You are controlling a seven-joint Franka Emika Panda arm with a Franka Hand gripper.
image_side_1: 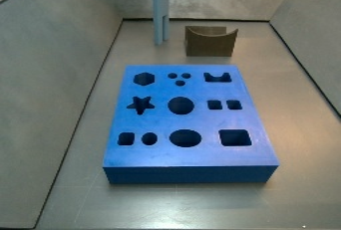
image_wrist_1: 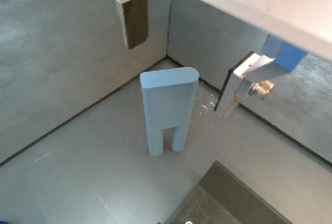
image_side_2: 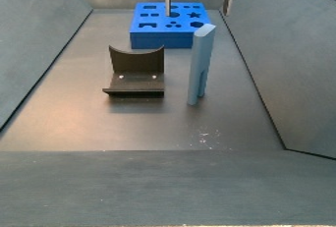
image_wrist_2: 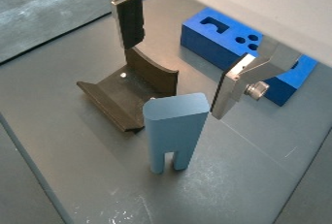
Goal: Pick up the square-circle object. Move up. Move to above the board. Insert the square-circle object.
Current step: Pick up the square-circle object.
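I see jaws [image_wrist_2: 182, 48] spread wide above the upright tall slim grey-blue two-bar peg [image_wrist_2: 176, 131], not touching; thick bright-blue holed board [image_side_1: 182, 117] lies well apart

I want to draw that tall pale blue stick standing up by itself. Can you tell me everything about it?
The square-circle object is a tall, slim, light grey-blue peg that looks like smooth matte plastic. It has two bars side by side, joined along the upper part, with a slot splitting them near the foot. It stands upright on the grey floor, beside the dark brown notched block but apart from it, and away from the board. Only the floor touches it. The gripper is above it, fingers apart, not touching.
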